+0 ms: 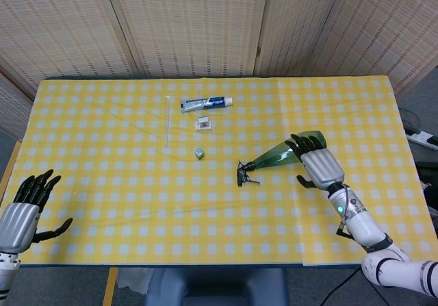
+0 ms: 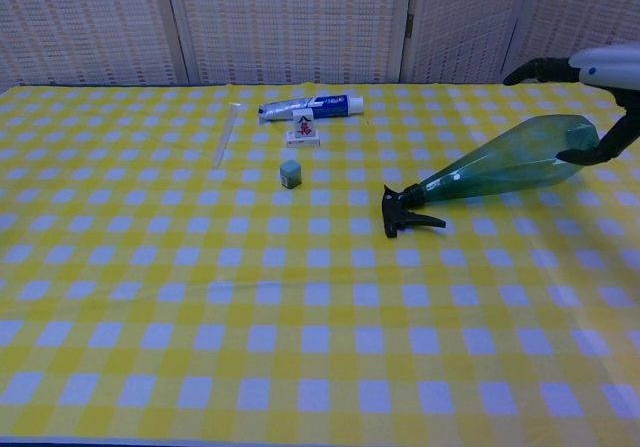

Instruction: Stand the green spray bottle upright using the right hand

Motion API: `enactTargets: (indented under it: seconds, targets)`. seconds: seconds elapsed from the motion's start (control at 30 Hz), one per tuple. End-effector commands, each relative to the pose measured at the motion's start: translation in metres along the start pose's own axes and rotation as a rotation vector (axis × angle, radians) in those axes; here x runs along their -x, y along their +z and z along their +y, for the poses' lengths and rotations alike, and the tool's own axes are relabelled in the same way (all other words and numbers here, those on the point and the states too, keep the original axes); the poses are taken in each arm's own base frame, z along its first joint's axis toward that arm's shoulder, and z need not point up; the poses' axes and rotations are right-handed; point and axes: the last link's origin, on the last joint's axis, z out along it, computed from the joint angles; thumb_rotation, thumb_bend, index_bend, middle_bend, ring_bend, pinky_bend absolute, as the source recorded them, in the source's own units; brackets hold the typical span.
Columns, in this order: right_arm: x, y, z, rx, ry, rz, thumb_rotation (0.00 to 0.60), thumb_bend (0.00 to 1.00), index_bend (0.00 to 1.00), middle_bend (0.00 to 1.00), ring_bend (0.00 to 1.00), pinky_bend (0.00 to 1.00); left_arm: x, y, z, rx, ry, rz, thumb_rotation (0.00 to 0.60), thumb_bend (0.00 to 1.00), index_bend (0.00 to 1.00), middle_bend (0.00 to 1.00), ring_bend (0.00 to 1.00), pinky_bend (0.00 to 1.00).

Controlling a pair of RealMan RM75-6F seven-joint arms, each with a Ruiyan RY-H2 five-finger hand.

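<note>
Green translucent plastic: spray bottle [image 1: 277, 157], lying on its side on the right half of the surface [image 1: 123, 203], long axis diagonal. Black trigger head [image 1: 246, 173] points toward the surface's centre and near edge; wide base points to the far right, under the right hand.

Right hand [image 1: 316, 166]: arched over the bottle's base end, dark fingers [image 1: 304, 141] spread across it, hovering above it with the thumb clear. It does not clamp the bottle; the bottle rests on the cloth.

Yellow-and-white checked cloth covers the surface.

Nearby items, all left of the bottle and apart from it: small grey-green cube [image 1: 199, 153], closest to the trigger head; small white card with red marking [image 1: 203, 122] beyond it; blue-and-white tube [image 1: 206, 103] lying crosswise further back; thin clear rod [image 1: 168, 120] lying lengthwise at far left of the group. None touches the bottle.

Left hand [image 1: 22, 208]: at the near left corner, fingers apart, holding nothing.

Woven screen panels [image 1: 191, 25] stand behind the surface.
</note>
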Motion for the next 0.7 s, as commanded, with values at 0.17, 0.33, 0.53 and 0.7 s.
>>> enactTargets:
  seconds: [0.17,0.33,0.53,0.7]
  targets:
    - [0.029,0.045,-0.030,0.030,-0.168,-0.007,0.600,0.39,0.00,0.04,0.04,0.00,-0.003,-0.001,-0.002,0.003,-0.018,0.003,0.421,0.31,0.00,0.00,0.08,0.00]
    - [0.040,0.057,-0.034,0.045,-0.227,-0.028,0.600,0.39,0.00,0.08,0.05,0.00,-0.004,0.000,-0.003,0.003,-0.020,0.011,0.422,0.31,0.00,0.00,0.08,0.00]
    - [0.054,0.067,-0.042,0.059,-0.267,-0.054,0.600,0.39,0.00,0.08,0.05,0.00,-0.006,-0.004,-0.002,0.013,-0.029,0.017,0.421,0.31,0.00,0.00,0.08,0.00]
    - [0.063,0.072,-0.044,0.077,-0.282,-0.064,0.600,0.39,0.00,0.08,0.06,0.00,-0.010,-0.005,-0.003,0.015,-0.044,0.028,0.420,0.31,0.00,0.00,0.08,0.00]
